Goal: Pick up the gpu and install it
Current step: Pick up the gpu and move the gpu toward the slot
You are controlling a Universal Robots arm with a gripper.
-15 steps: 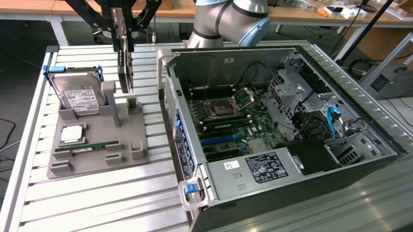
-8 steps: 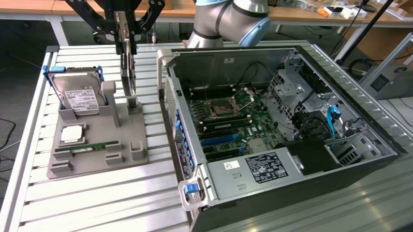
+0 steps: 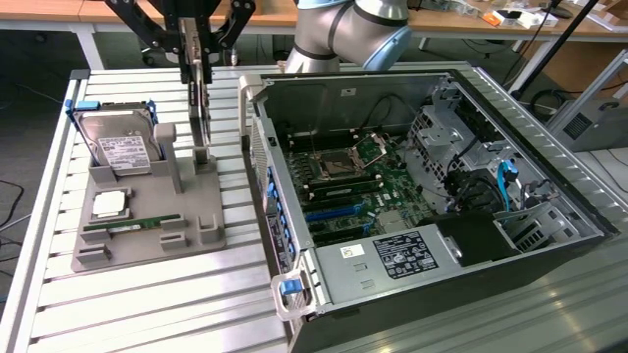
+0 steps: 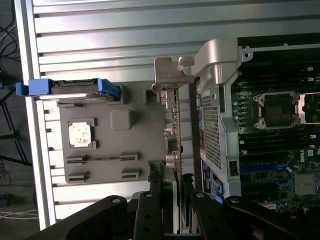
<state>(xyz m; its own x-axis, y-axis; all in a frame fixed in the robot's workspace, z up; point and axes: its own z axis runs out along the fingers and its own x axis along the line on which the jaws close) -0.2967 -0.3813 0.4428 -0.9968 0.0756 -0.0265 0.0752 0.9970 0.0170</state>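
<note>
GPU hangs upright on edge, lifted clear of the grey fixture on your table, just beside the open PC case. Your end effector is clamped on its upper part, one finger on each face. The hard drive and memory stick sit in the fixture.

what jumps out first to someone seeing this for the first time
The open computer case sits on the exterior view's right, its green motherboard bare to view. On that view's left, the gpu hangs upright on edge above a grey holder that carries a hard drive in a blue frame.
</note>
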